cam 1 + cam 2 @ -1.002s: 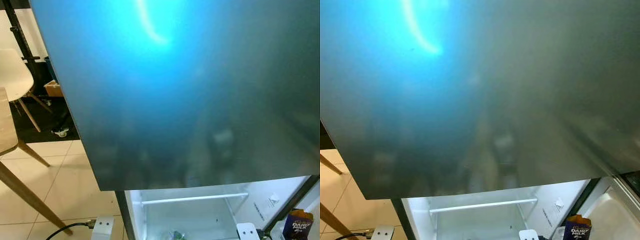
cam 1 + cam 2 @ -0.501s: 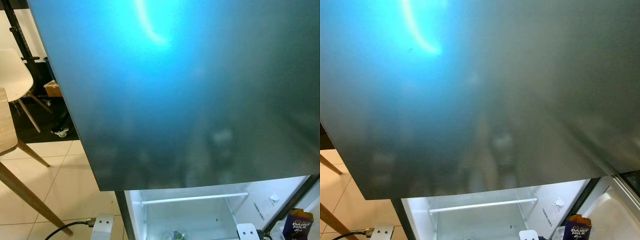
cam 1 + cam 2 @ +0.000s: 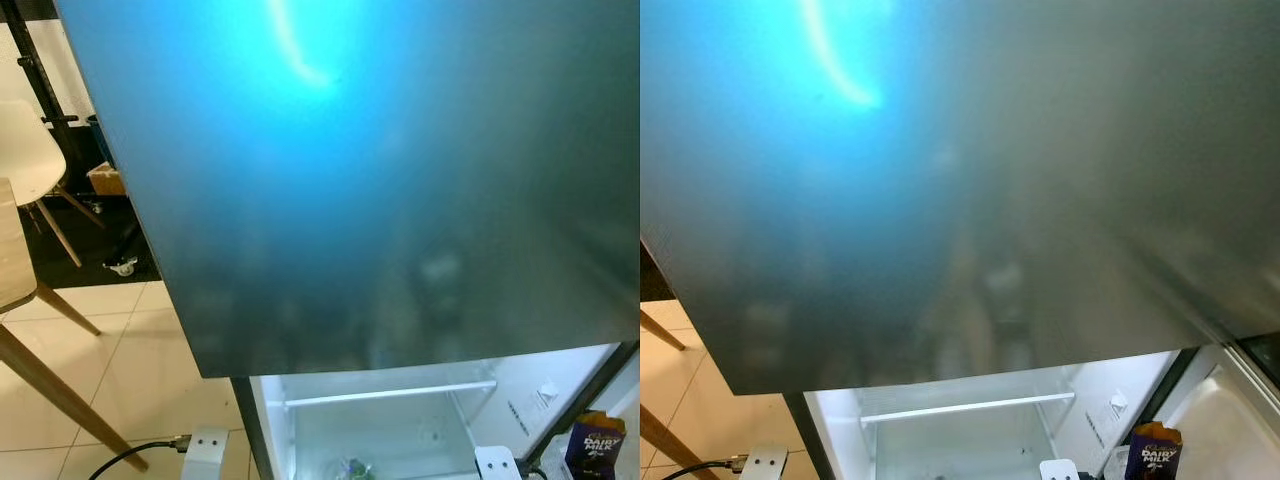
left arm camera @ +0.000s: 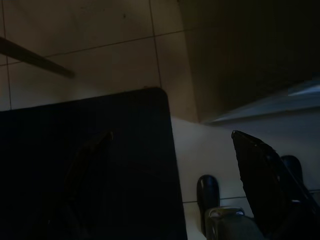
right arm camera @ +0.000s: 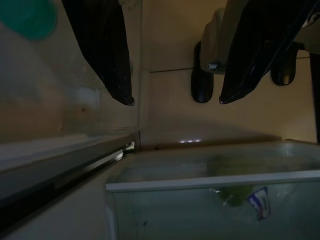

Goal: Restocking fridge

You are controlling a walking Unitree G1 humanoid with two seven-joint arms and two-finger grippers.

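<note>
Right claw [image 5: 176, 101] hangs released over a clear plastic fridge drawer [image 5: 210, 200] — left claw's [image 4: 170, 170] state unclear

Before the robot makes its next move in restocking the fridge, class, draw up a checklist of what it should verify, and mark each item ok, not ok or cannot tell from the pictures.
1. Lower fridge compartment open and lit: ok.
2. Upper fridge door shut, close in front of the head camera: ok.
3. Right gripper open, nothing between its fingers: ok.
4. Left gripper free to grasp: cannot tell, the wrist view is too dark.
5. Room in the clear drawer: cannot tell; a greenish item lies inside, the rest is dim.
6. Dairy Milk pack upright at the fridge's right side: ok.
</note>
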